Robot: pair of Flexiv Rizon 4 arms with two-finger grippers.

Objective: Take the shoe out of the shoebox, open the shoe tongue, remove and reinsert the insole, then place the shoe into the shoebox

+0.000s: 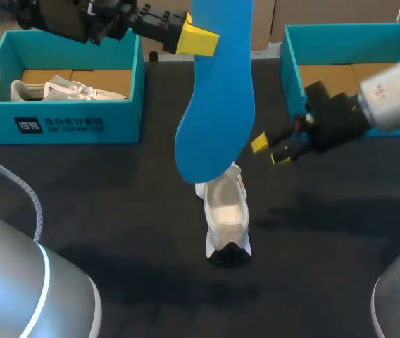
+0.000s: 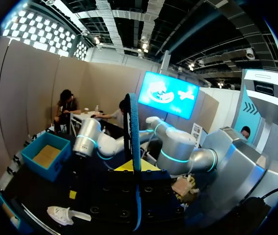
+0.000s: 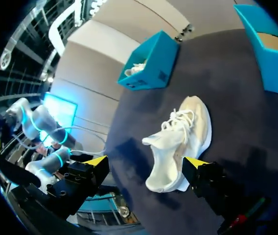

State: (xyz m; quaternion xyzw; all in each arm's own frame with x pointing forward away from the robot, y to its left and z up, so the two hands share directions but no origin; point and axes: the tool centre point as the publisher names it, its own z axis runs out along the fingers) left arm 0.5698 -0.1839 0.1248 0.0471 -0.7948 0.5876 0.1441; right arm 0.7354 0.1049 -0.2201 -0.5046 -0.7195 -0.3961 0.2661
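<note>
A white shoe (image 1: 227, 218) lies on the dark table near the middle, its opening facing up. Above it hangs a long blue insole (image 1: 214, 91), with my left gripper (image 1: 196, 39) shut on its middle part. In the left wrist view the insole (image 2: 134, 142) stands edge-on between the left gripper's (image 2: 136, 169) fingers. My right gripper (image 1: 270, 151) is open just right of the insole's lower end, above the table. In the right wrist view the shoe (image 3: 183, 132) sits upright ahead of the open right gripper (image 3: 146, 162), apart from both fingers.
A teal shoebox (image 1: 66, 123) at the back left holds another white shoe (image 1: 66, 89). A second teal shoebox (image 1: 291, 63) stands at the back right, partly hidden by my right arm; bare cardboard shows in it.
</note>
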